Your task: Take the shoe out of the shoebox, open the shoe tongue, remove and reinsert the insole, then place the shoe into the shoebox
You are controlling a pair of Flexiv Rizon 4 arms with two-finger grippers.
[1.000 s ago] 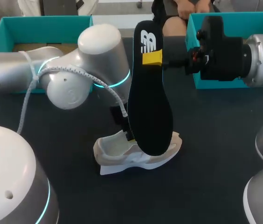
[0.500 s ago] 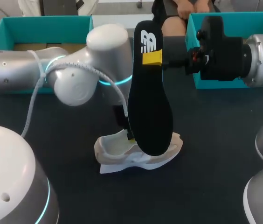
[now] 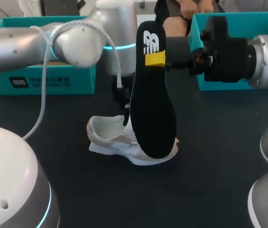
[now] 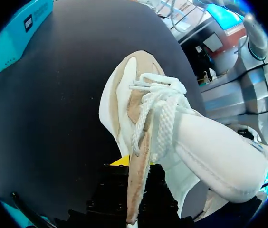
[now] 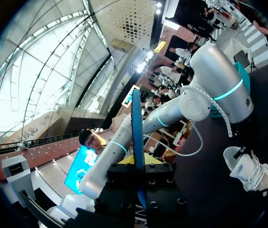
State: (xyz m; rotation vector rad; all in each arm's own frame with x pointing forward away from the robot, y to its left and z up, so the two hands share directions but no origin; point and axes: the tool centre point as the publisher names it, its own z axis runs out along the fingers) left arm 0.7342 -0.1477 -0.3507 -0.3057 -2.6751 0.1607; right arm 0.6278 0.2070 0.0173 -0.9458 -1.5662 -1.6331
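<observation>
Pinching the shoe [image 3: 108, 137] by its upper with the left gripper [image 4: 136, 166], dragging it leftward across the desk [image 3: 210, 142]; keeping the insole [image 3: 153, 109] clamped upright in the right gripper [image 3: 156, 59] above, readying reinsertion.

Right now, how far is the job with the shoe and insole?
Done: the shoe is out on the table, and the insole is out of it. In hand: the right gripper holds the insole upright above the shoe; the left gripper holds the shoe near its laces. Left: reinsert the insole, then put the shoe into the teal shoebox.
</observation>
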